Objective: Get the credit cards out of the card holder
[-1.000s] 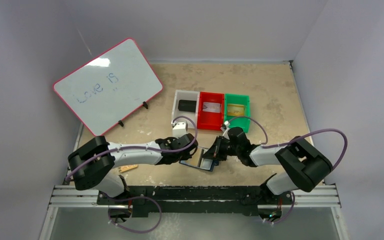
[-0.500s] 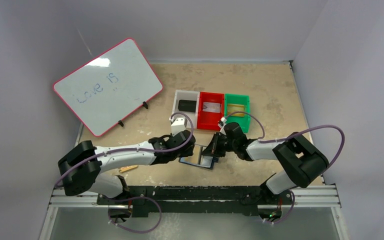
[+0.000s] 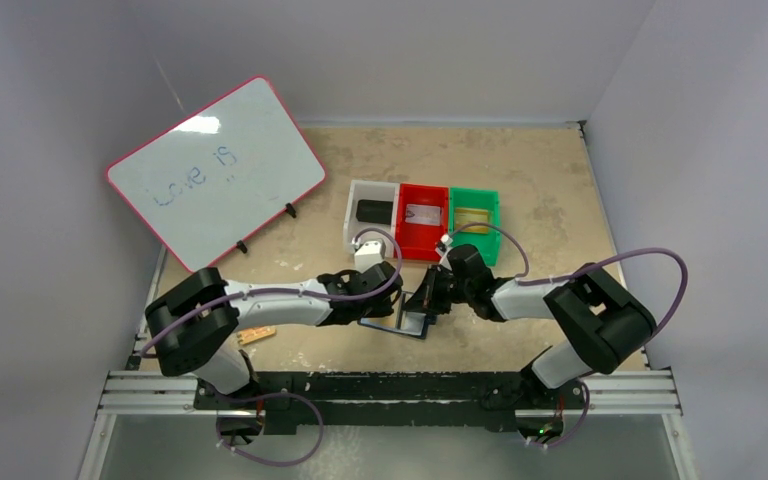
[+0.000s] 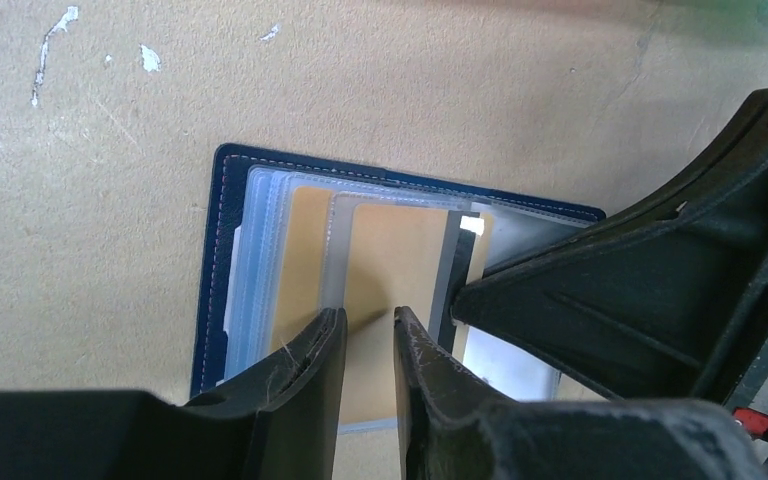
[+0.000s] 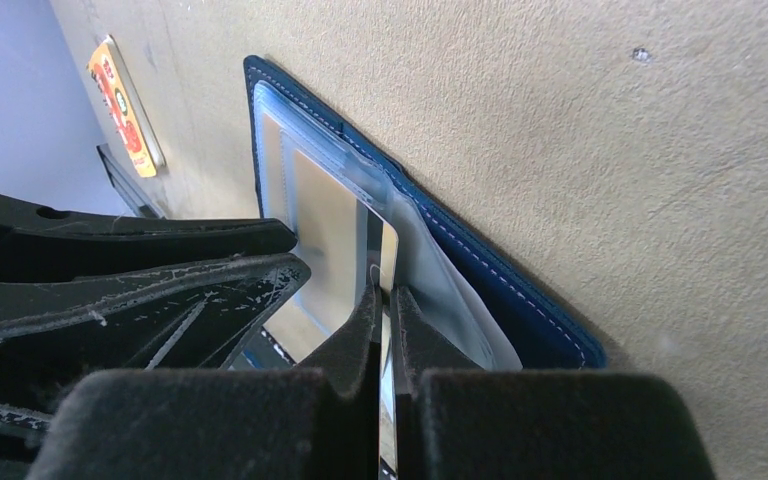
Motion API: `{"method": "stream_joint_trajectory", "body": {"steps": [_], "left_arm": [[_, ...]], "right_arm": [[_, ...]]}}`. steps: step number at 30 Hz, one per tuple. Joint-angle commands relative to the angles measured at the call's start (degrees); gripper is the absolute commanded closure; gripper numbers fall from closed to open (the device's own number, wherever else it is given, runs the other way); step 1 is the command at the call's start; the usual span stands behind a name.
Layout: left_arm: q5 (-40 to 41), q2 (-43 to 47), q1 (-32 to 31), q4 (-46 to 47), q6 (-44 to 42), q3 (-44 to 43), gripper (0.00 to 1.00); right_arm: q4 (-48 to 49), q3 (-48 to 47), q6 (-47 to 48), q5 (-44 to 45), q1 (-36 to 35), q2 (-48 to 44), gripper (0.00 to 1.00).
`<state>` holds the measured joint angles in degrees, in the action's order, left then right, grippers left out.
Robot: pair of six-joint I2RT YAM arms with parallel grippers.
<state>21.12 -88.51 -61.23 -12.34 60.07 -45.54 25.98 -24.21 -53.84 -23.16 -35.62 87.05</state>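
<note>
card holder: lying open and flat on the desk (image 4: 110,120), its navy cover (image 4: 215,250) showing around a stack of clear sleeves, between the two tools and close to the near edge.
credit card: a tan credit card (image 4: 390,270) is sitting in the topmost sleeves, flat against the card holder; whether it is partly out, i cannot tell.
left tool: the left tool (image 4: 368,325) is hovering just over the tan face, fingers parted by a narrow gap and gripping nothing.
right tool: the right tool (image 5: 385,300) is pressing fully together on a thin edge, seemingly that credit card's.
key relation: the card's long axis is pointing toward the left tool, while the right tool is meeting its side edge; both are equally near, but only the right is gripping.
next move, judged: the pull is needing to run along the sleeve's opening while the left tool is pinning the holder.
room: the whiteboard (image 3: 215,170) and the bins (image 3: 421,250) are standing close together, leaving only a small gap.
</note>
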Motion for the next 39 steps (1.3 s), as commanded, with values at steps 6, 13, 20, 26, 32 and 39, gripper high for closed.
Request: {"method": "stream_joint_trajectory", "body": {"steps": [6,13,20,26,32,39], "left_arm": [[1.26,-2.45,0.15,-2.58,1.76,-0.75,0.79],[2.87,-2.45,0.15,-4.37,2.56,0.80,0.81],[0.99,-2.71,0.15,-2.93,1.04,0.43,0.81],[-0.72,-3.24,0.15,-1.41,-0.02,0.75,0.86],[-0.64,-3.55,0.15,-1.41,0.03,0.77,0.90],[0.01,-3.66,0.15,-1.98,0.31,0.39,0.91]], "right_arm": [[-6.44,-0.60,3.21,5.95,0.28,-0.60,1.00],[-8.64,-0.02,3.43,6.91,0.31,-3.12,1.00],[-7.36,1.72,0.24,7.17,0.79,-4.98,1.00],[5.36,6.27,-6.22,3.93,0.79,-5.28,0.89],[9.56,6.67,-8.82,4.68,0.81,-5.39,0.78],[15.00,7.21,-9.61,3.59,0.77,-3.22,0.76]]}}
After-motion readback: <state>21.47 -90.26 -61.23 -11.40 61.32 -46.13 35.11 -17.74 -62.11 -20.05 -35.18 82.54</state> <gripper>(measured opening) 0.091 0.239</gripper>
